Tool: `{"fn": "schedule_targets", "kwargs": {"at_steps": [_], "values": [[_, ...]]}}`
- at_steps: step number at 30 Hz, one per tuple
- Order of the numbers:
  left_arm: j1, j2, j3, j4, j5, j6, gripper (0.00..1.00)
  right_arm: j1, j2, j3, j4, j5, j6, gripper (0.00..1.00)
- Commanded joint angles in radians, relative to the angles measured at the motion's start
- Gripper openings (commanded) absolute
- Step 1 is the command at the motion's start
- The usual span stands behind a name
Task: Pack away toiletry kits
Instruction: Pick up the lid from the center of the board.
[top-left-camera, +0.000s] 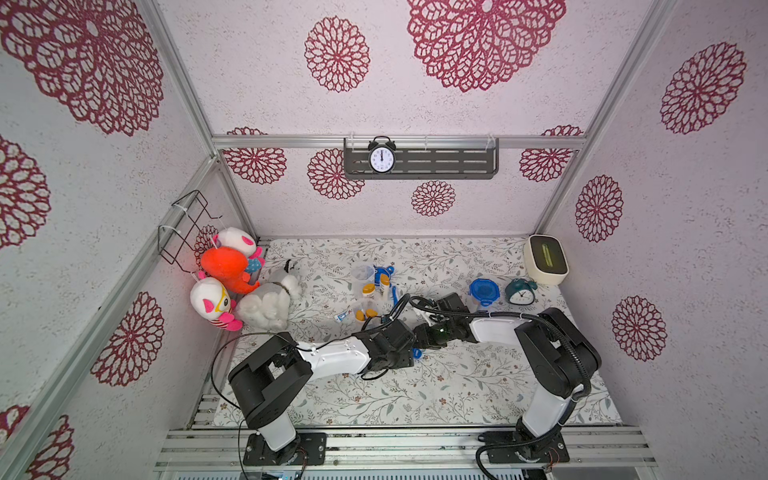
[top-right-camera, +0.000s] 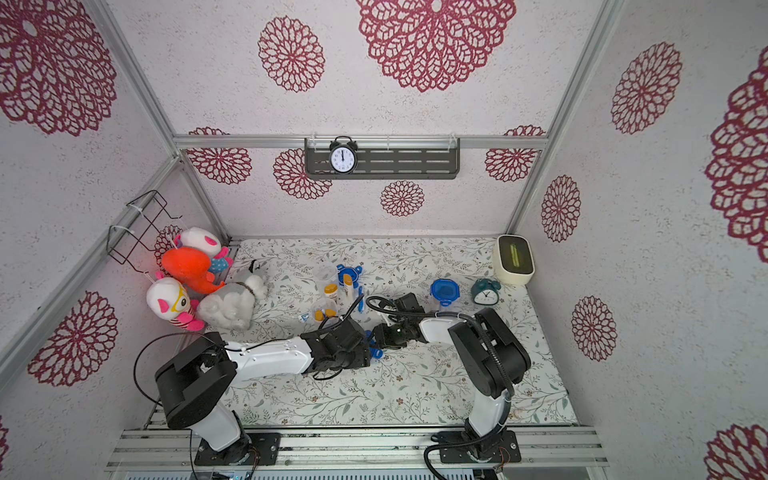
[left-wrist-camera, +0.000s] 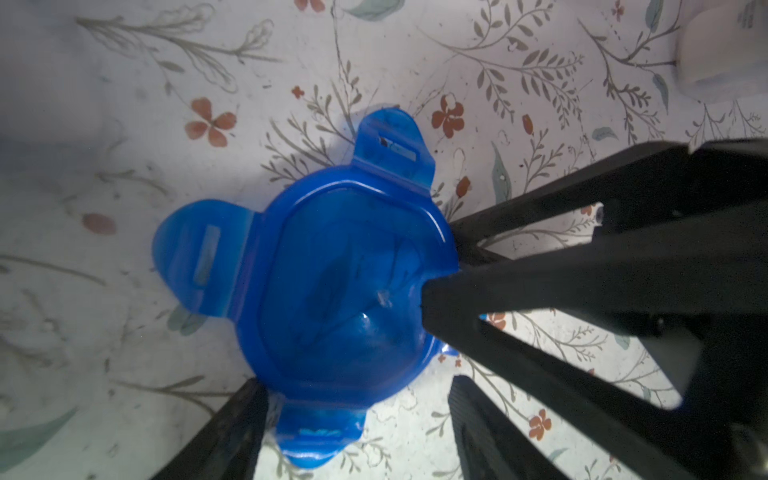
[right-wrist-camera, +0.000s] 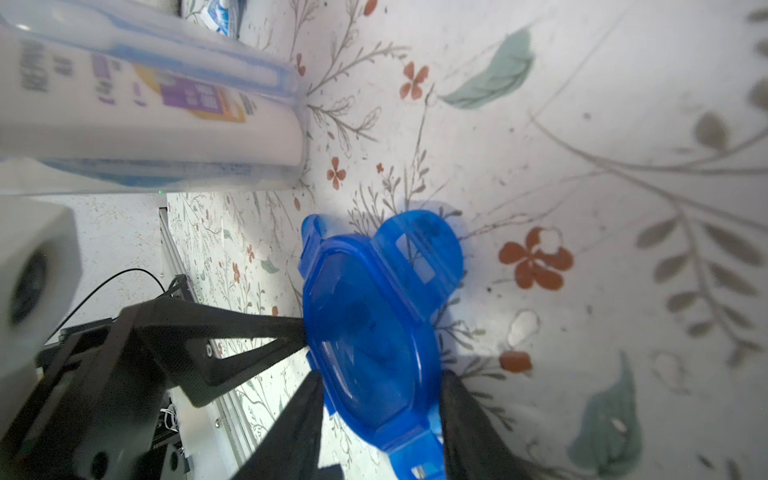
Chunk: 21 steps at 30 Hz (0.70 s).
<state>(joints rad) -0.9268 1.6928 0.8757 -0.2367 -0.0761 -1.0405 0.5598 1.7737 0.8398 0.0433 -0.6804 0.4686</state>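
blue tabbed lid (left-wrist-camera: 345, 282): between the open fingers of my right gripper (right-wrist-camera: 380, 378); my left gripper (left-wrist-camera: 356, 384) straddles it, grasp i cannot tell.

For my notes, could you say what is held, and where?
Nothing yet, it seems: the right gripper is still open around the lid; the left gripper stands open.

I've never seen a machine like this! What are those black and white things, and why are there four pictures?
They are two robot arms, left and right, fixed at the edge of a flowery table. Two pictures look down from above; two come from a little camera on each arm's wrist. Each arm ends in a gripper, like two pinching fingers. The left gripper and right gripper meet around a blue lid; the right one is still open. Also there: bottles, a closed jar, a teal clock, and plush toys in the corner.
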Motion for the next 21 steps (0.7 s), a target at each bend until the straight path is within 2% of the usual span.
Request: {"fn": "schedule_targets", "kwargs": {"at_steps": [1,7,15,21], "values": [[0.013,0.036,-0.002,0.061,0.035,0.004,0.72,0.031,-0.029,-0.035,0.027,-0.091,0.081,0.46],[0.013,0.043,-0.001,0.079,0.048,0.01,0.7,0.034,-0.083,-0.095,0.2,-0.179,0.242,0.43],[0.014,0.041,0.003,0.082,0.056,0.019,0.68,0.038,-0.142,-0.114,0.29,-0.166,0.302,0.39],[0.014,0.027,0.001,0.078,0.049,0.027,0.67,0.043,-0.128,-0.125,0.337,-0.153,0.347,0.31]]}}
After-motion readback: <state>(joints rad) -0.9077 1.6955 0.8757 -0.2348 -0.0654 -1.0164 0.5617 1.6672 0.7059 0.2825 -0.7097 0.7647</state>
